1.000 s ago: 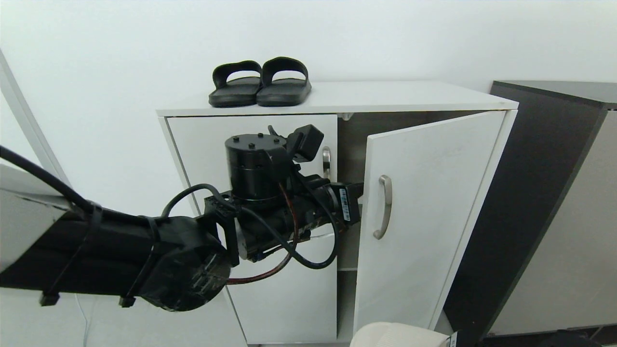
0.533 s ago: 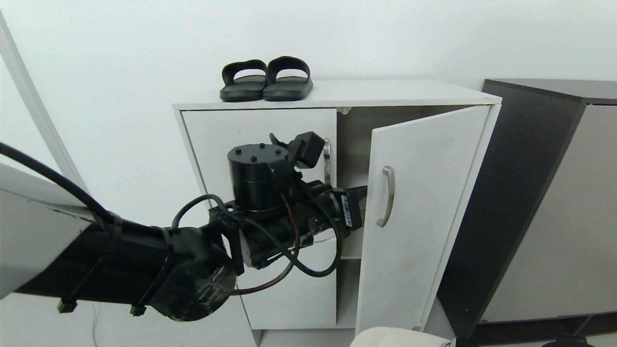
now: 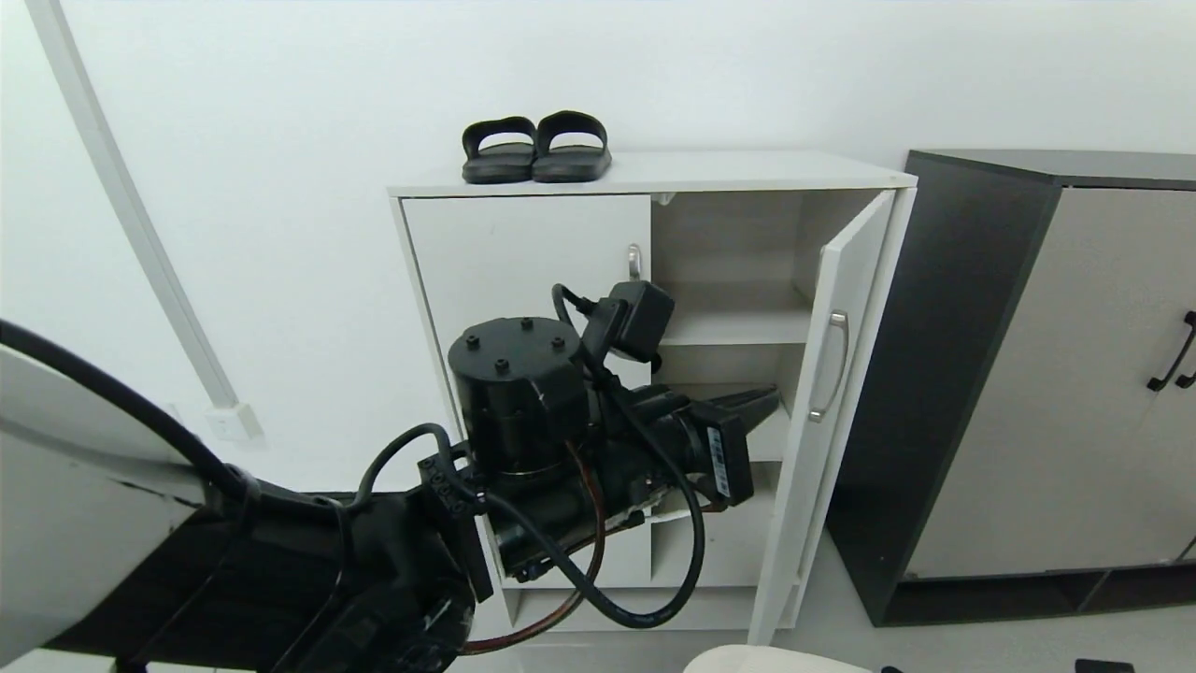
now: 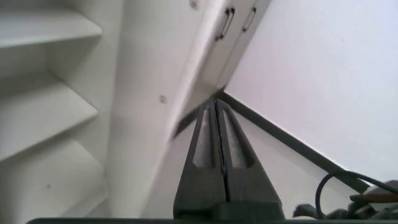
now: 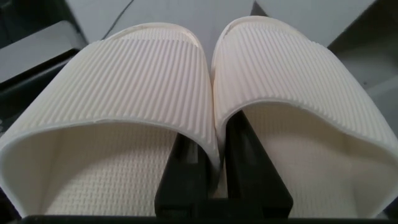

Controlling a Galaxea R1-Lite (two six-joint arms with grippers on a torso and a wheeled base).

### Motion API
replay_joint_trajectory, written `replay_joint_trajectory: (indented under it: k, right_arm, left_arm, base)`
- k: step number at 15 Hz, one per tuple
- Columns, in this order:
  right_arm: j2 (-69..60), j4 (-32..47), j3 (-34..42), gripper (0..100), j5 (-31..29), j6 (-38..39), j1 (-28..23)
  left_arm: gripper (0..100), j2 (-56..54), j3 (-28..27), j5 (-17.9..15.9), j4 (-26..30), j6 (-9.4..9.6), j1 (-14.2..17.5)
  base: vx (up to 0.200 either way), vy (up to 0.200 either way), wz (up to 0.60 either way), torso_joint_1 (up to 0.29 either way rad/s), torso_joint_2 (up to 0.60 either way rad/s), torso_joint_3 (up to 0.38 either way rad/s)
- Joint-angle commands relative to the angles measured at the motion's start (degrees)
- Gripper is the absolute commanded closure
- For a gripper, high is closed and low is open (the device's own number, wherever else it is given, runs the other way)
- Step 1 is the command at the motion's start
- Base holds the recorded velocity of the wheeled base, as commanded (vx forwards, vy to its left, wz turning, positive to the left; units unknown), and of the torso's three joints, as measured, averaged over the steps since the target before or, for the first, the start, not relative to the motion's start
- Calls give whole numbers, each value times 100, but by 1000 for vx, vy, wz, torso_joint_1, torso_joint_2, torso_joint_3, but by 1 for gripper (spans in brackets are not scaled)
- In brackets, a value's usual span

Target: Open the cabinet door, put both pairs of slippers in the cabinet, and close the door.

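Note:
A white cabinet (image 3: pixel 523 243) stands against the wall with its right door (image 3: pixel 822 421) swung wide open, showing bare shelves (image 3: pixel 733 327). A black pair of slippers (image 3: pixel 537 150) sits on top of it at the left. My left gripper (image 3: pixel 761 402) is shut and holds nothing, level with the middle shelves just left of the door's inner face; its fingertips (image 4: pixel 217 109) point past the door's edge (image 4: pixel 155 99). My right gripper (image 5: pixel 214 168) is shut on the inner straps of a cream pair of slippers (image 5: pixel 155 81), whose edge (image 3: pixel 775 659) lies low in front of the cabinet.
A dark grey cabinet (image 3: pixel 1028 374) with black handles stands right beside the open door. A white wall duct (image 3: pixel 131 215) with a socket (image 3: pixel 234 422) runs down at the left. Grey floor lies in front of both cabinets.
The right door has swung from partly open to wide open. The head view has drawn back from the cabinet. My left gripper has come away from the door's edge, still shut.

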Motion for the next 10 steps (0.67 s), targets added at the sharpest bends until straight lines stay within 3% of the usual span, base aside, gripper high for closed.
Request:
replay_joint_trajectory:
  k: [1, 2, 4, 7, 8, 10]
  right_arm:
    - [156, -20, -192, 100, -56, 30, -81]
    - [226, -29, -280, 100, -91, 48, -151]
    - [560, -160, -790, 100, -803, 215, -423]
    - [1114, -178, -1502, 100, -1778, 742, -379]
    - [1395, -178, -1845, 100, -2121, 927, -379]
    - [1773, -169, -2214, 100, -2569, 1024, -379]
  left_arm:
    - [100, 12, 317, 108, -243, 6, 151]
    - [100, -31, 378, 179, -270, 6, 239]
    - [100, -612, 712, 759, -243, 182, 916]
    - [100, -1956, 1828, 1383, -120, 683, 1584]
    - [100, -2809, 2479, 1620, 249, 973, 1821]
    - [100, -4285, 3164, 2174, 1260, 1228, 2226]
  base:
    - [0, 0, 0, 0, 0, 0]
    - [0, 0, 0, 0, 0, 0]
    - [0, 0, 0, 0, 0, 0]
    - [0, 0, 0, 0, 0, 0]
    - [0, 0, 0, 0, 0, 0]
    - [0, 0, 0, 0, 0, 0]
